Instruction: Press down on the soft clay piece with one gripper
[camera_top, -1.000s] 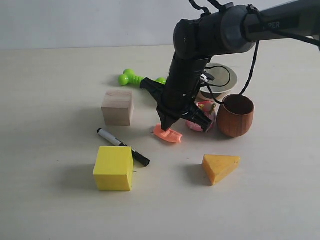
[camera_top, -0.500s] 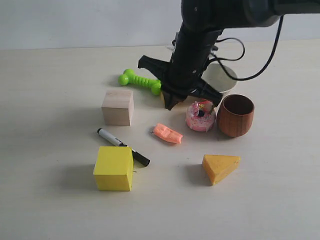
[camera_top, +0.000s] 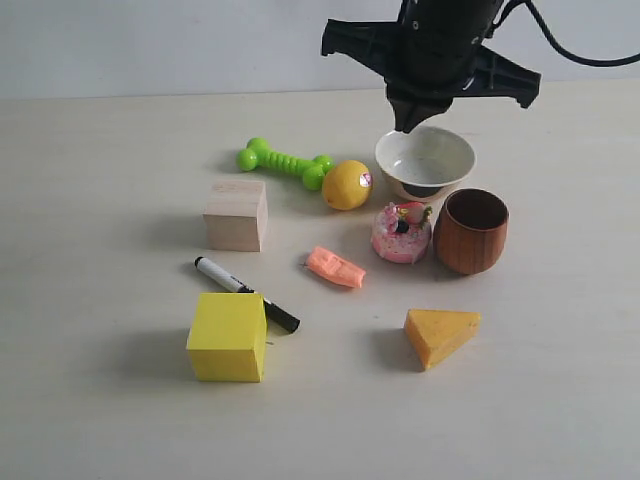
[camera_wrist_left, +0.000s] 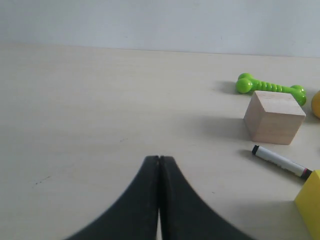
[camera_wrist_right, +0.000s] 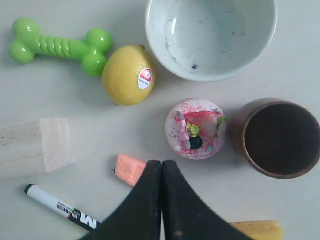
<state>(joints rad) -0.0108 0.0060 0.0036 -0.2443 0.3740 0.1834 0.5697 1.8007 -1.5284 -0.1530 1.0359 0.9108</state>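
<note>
The soft clay piece (camera_top: 335, 267) is a small salmon-orange lump with dents, lying flat on the table between the marker and the doughnut toy. In the right wrist view the clay piece (camera_wrist_right: 130, 169) shows partly behind my black fingers. My right gripper (camera_top: 406, 122) hangs high above the white bowl, well clear of the clay, its jaws pressed together and empty (camera_wrist_right: 161, 163). My left gripper (camera_wrist_left: 159, 158) is shut too, over bare table far from the clay, and does not show in the exterior view.
Around the clay lie a black-capped marker (camera_top: 245, 293), a yellow cube (camera_top: 228, 336), a wooden block (camera_top: 236, 214), a green bone toy (camera_top: 283, 162), a lemon (camera_top: 347, 184), a pink doughnut toy (camera_top: 401, 232), a brown cup (camera_top: 471, 231), a white bowl (camera_top: 425, 160) and a cheese-like wedge (camera_top: 440, 335).
My right gripper was down on the clay a second ago; it has since lifted up and back, now hanging above the white bowl. The clay stays in place.
</note>
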